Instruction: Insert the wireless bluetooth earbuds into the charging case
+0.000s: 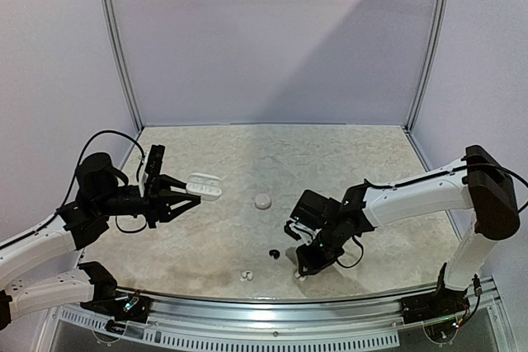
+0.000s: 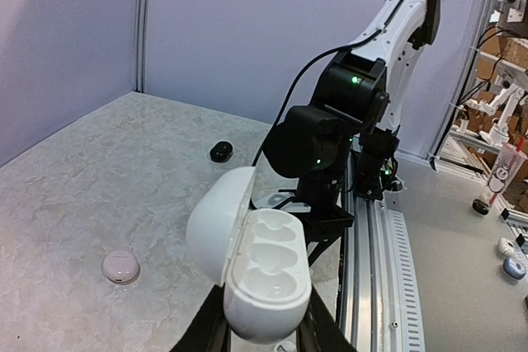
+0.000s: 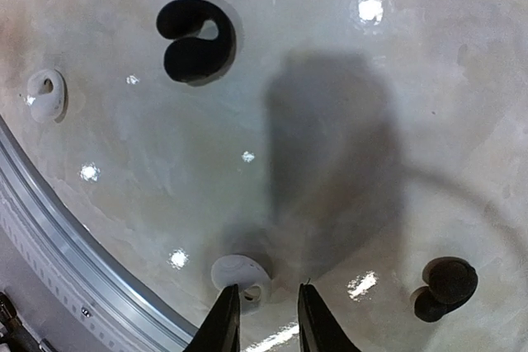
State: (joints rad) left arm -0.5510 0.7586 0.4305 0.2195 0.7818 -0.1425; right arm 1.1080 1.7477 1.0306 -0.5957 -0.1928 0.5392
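Observation:
My left gripper is shut on the base of a white charging case, held above the table's left side. The case's lid is swung open and its moulded wells are bare. My right gripper points down at the table near the front edge, jaws a narrow gap apart. A white earbud lies on the table against the left finger, partly behind it. The other finger is not touching it. More earbuds lie nearby: a black one, a white one and another black one.
A small round pale case sits mid-table. In the left wrist view a black case lies farther off, beside the right arm. The metal rail along the table's front edge runs just in front of my right gripper.

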